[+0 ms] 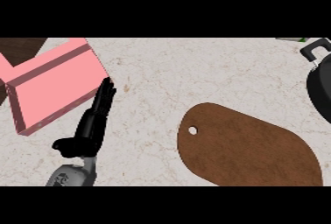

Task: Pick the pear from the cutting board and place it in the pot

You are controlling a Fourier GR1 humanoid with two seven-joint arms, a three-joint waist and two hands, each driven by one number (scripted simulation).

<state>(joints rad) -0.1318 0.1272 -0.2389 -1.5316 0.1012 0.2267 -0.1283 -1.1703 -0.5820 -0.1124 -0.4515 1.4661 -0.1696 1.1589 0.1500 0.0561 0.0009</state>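
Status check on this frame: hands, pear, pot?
Left hand open, resting beside pink box. Right hand out of view. No pear visible on cutting board. Pot at right edge.

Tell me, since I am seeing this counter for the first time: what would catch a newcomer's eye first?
Most likely the flat pink box at the upper left, bright against the pale marbled counter. Next comes the brown oval cutting board with a small hole at the lower right, with no pear visible on it. The black left hand stretches straight-fingered beside the box, and the dark pot is cut off by the right edge.
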